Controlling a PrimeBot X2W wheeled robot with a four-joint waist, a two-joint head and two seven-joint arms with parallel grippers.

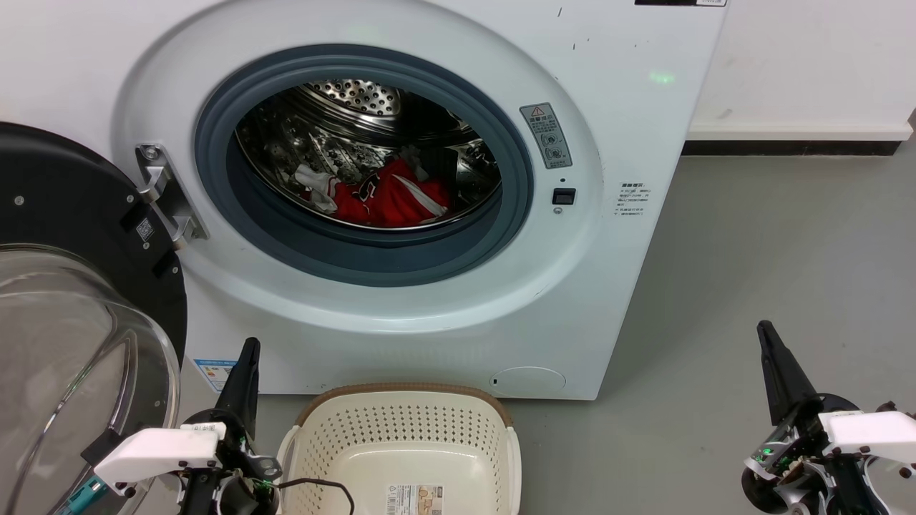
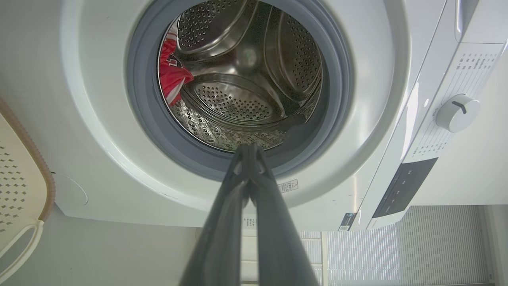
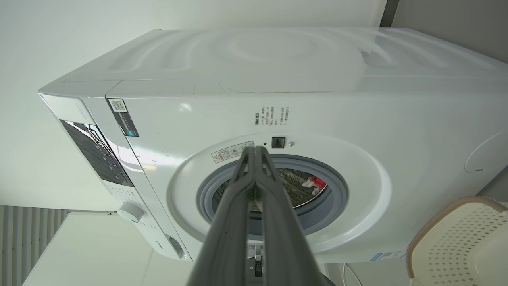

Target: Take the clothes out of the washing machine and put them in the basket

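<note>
Clothes (image 1: 390,197): red jersey fabric, heaped low in the drum (image 1: 358,96) of the washing machine (image 1: 630,107), behind the grey seal (image 1: 372,261); door (image 1: 64,214) swung open at left. Basket (image 1: 406,390): set on the floor (image 1: 751,250) just before the machine, no garment in it. Left gripper (image 1: 250,345), right gripper (image 1: 764,327): both held low, well apart from the clothes, fingers pressed together, nothing held. Step in hand, as judged: the reach into the drum. Fingers are to be parted before entry, the seal lip cleared, and the heap pinched at a raised fold.
</note>
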